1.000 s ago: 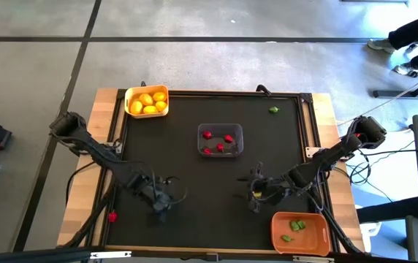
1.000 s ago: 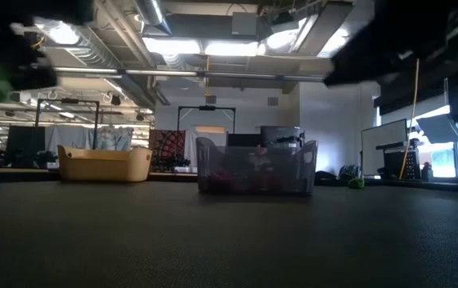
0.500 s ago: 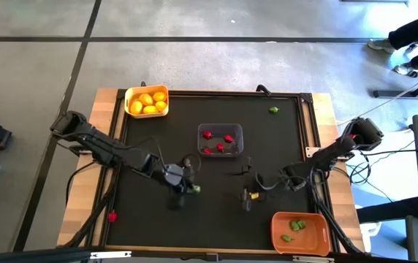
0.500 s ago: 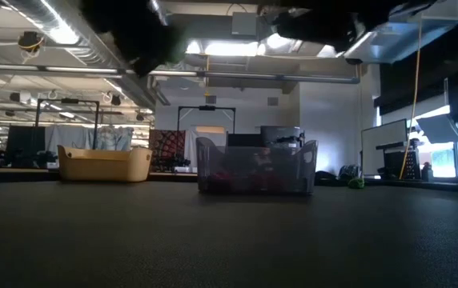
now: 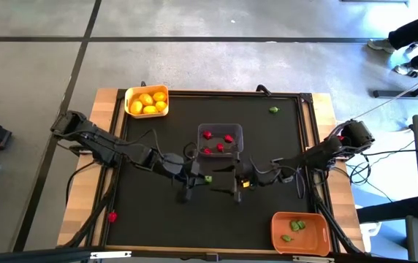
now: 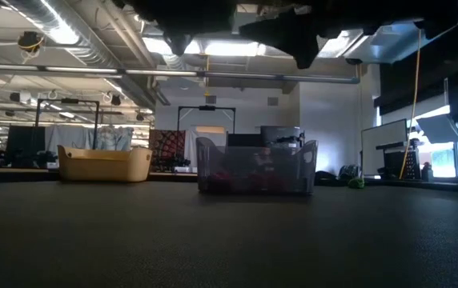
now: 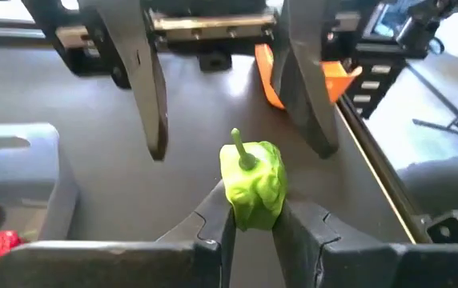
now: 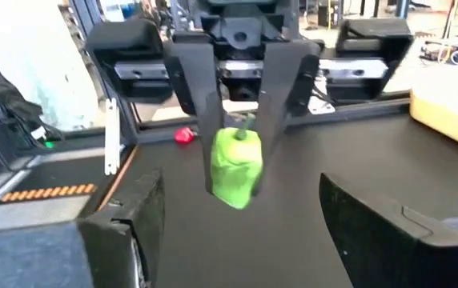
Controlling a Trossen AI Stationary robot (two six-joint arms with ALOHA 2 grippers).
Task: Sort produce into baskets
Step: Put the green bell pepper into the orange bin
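— Left gripper (image 5: pixel 199 177)?
— Clamped on green pepper (image 7: pixel 252 178), mid-mat, facing right gripper (image 5: pixel 237 184), whose fingers are spread wide.
— Beyond?
— Clear basket (image 5: pixel 220 140) with red pieces (image 5: pixel 217 142); farther, yellow basket (image 5: pixel 146 101) of lemons (image 5: pixel 149 103). Orange basket (image 5: pixel 299 232) at near corner.

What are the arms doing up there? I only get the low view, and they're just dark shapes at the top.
Observer: The left gripper is shut on a green pepper, held above the mat.
Operator: Where's the other arm?
Observer: The right gripper is open and faces the pepper head-on, near the middle of the table.
Operator: Where do green ones go?
Observer: The orange basket, at the table's near right corner, already holds green pieces.
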